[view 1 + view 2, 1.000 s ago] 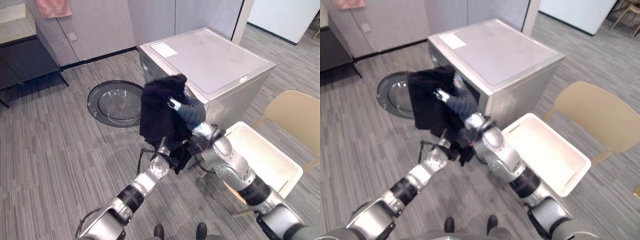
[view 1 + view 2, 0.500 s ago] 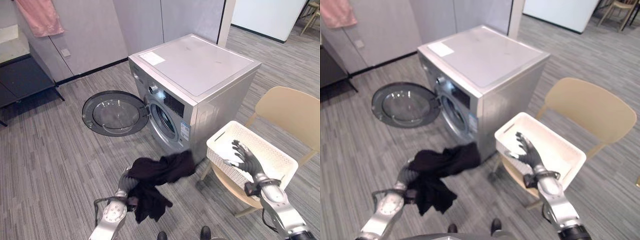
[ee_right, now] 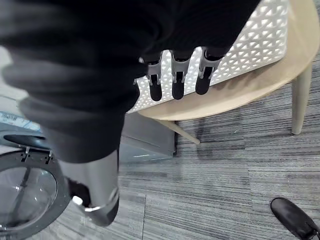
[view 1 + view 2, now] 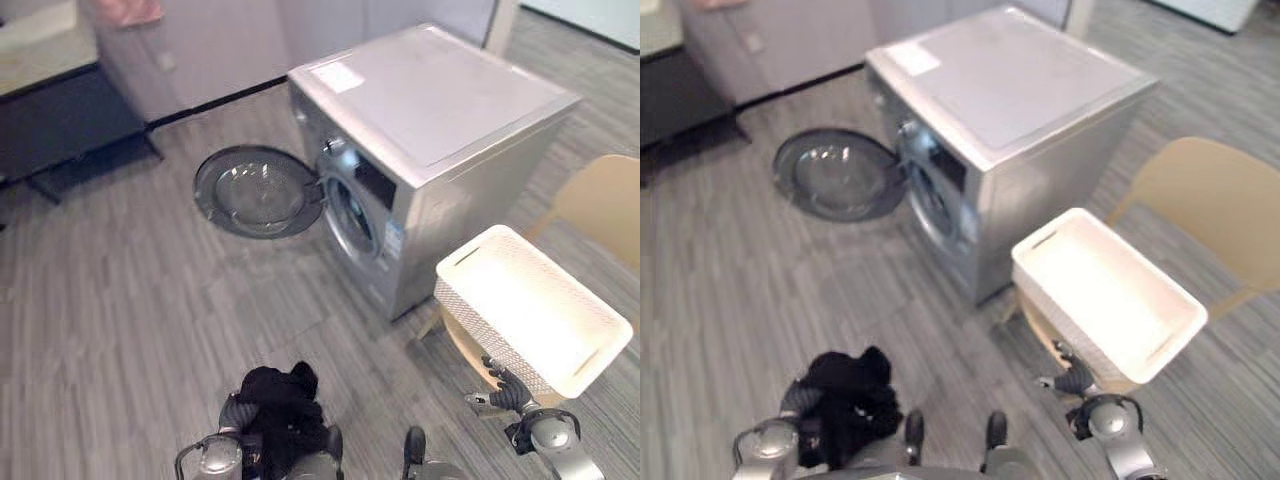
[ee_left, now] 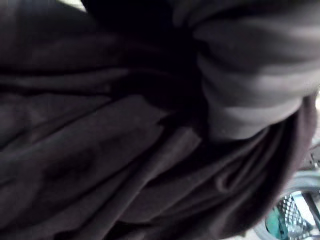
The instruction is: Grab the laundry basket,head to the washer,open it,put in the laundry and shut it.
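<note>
The dark garment (image 4: 280, 405) hangs bunched over my left hand (image 4: 232, 412), low in the eye views and well short of the washer; its folds (image 5: 100, 150) cover the left wrist view. The silver washer (image 4: 440, 90) stands ahead, its round door (image 4: 258, 190) swung wide open to the left of the drum opening (image 4: 345, 210). The white laundry basket (image 4: 470, 310) sits empty on a tan chair (image 4: 610, 200) right of the washer. My right hand (image 4: 505, 392) is open just below the basket's near corner, its fingers (image 3: 173, 82) straight and pointing at the basket wall (image 3: 240, 45).
A low black table (image 4: 60, 130) stands at the far left against the wall, with a pink cloth (image 4: 130, 10) hanging above it. The chair's seat (image 3: 250, 90) and legs stick out under the basket. Grey striped floor lies between me and the washer door.
The camera has shifted. My left hand has dropped lower with the garment, now bunched up tight. My right hand has come off the basket's top and sits below its near corner.
</note>
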